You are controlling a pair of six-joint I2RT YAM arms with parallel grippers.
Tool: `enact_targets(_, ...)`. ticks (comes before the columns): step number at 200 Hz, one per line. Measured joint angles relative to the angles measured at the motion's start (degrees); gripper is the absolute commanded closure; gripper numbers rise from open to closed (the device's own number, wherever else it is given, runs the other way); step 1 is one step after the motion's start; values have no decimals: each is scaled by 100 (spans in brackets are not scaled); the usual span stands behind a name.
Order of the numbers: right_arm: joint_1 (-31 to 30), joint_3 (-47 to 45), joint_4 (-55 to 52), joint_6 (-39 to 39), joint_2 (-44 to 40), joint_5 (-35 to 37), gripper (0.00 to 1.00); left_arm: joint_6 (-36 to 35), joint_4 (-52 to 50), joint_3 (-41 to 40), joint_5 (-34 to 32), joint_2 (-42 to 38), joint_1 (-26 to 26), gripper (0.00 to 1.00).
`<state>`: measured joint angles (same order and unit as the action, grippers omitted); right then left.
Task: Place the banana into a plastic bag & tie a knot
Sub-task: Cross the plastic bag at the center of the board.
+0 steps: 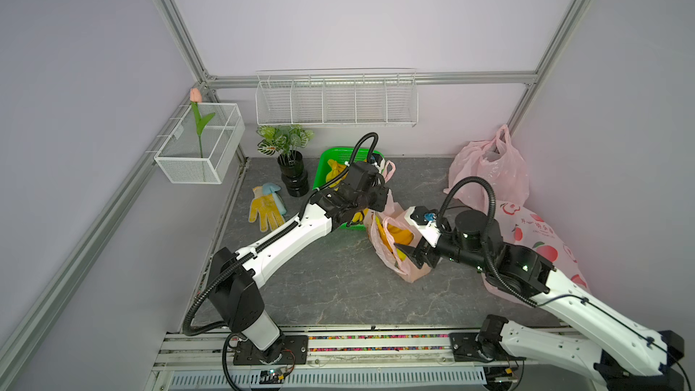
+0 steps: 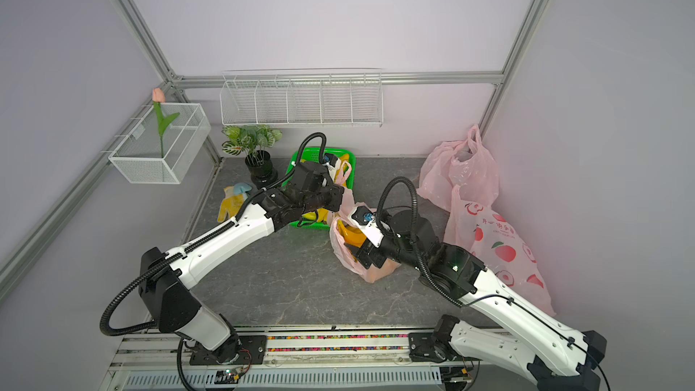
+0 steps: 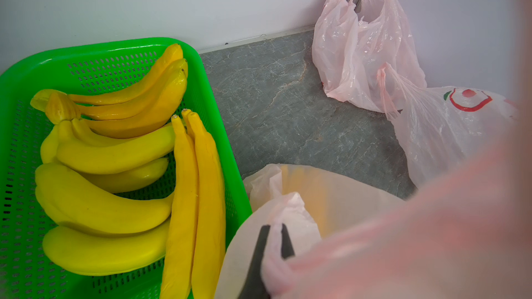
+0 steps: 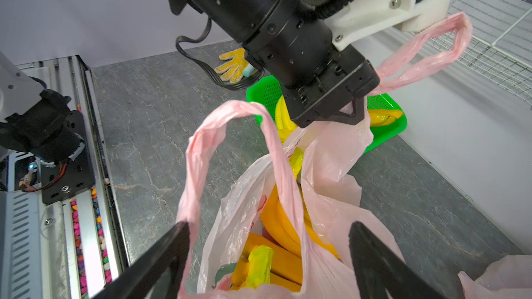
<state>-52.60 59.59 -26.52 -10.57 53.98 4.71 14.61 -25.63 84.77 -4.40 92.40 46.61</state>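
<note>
Pink film makes three bags. One plastic bag (image 1: 410, 274) stands mid-table, while a plain bag (image 1: 489, 167) and a printed bag (image 1: 534, 238) sit in the far corner by the right arm. Bananas (image 4: 276, 225) lie inside the middle one, too overlapped for an exact count. It has two handles. The left gripper (image 3: 275, 237) is pinched tight on film beside the far handle (image 4: 426, 50). The right gripper (image 4: 269, 225) gapes wide around the near handle (image 4: 230, 113) without clamping it. One green basket (image 3: 115, 48) just beside the bag holds more fruit.

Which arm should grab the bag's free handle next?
Right. The right tool is open with the free handle just ahead of it; the left tool is shut on the bag's far side.
</note>
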Motion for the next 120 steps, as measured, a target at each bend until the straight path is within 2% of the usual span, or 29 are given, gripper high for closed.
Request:
enact_targets(28, -2, 2, 92, 4, 236, -92, 11, 0, 0, 0, 20, 0, 0, 100)
enact_targets(77, -24, 15, 103, 22, 131, -334, 11, 0, 2, 0, 22, 0, 0, 100)
enact_targets(120, -37, 111, -190, 0, -35, -157, 11, 0, 2, 0, 20, 0, 0, 100)
